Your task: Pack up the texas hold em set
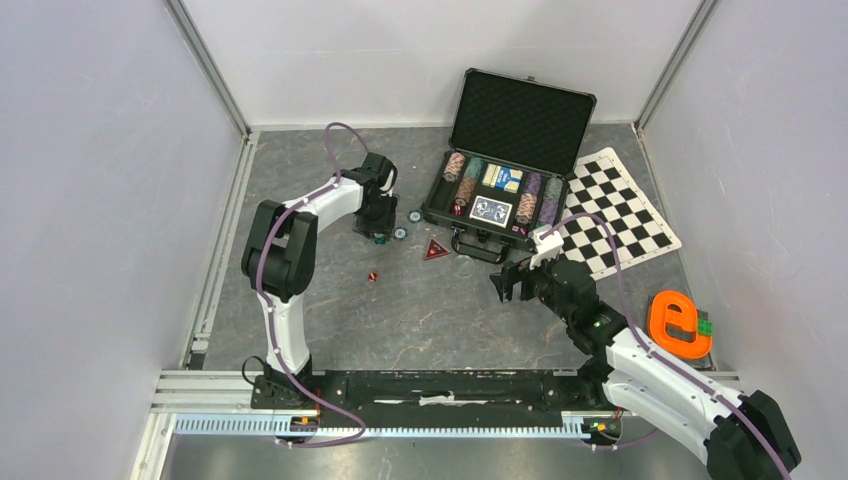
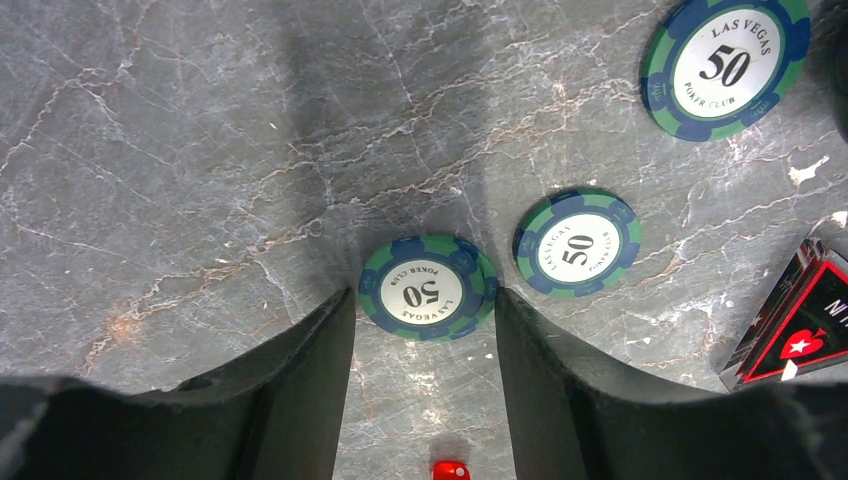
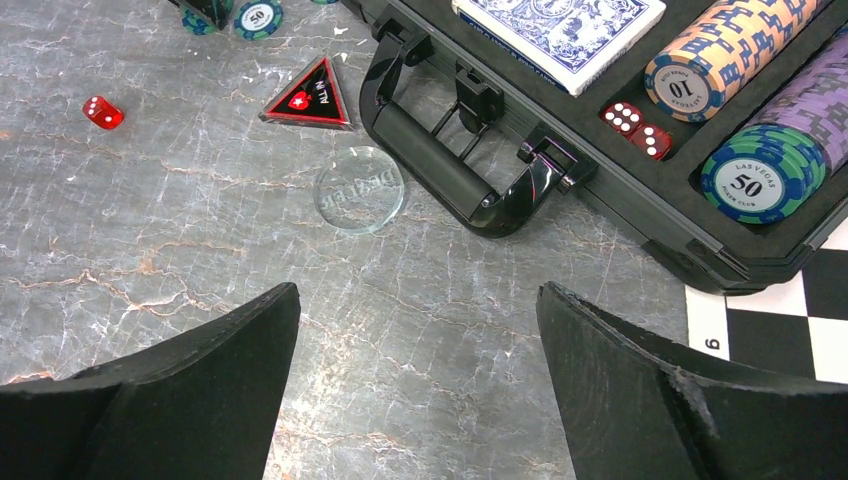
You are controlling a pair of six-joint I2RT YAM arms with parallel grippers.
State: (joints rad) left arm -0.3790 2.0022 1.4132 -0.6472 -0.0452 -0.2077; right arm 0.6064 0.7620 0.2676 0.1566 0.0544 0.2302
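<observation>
Your left gripper stands partly open astride one green chip, with two more chips beside it, all left of the open case. Your right gripper gapes wide and empty near one clear disc, one red triangle and one loose die.

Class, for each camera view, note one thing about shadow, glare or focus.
Top external view: even, soft light. Left wrist view: soft dark shadows run up the table from the left gripper; the chip at its tips is sharp. Right wrist view: bright glints on the case handle; the clear disc looks pale.
</observation>
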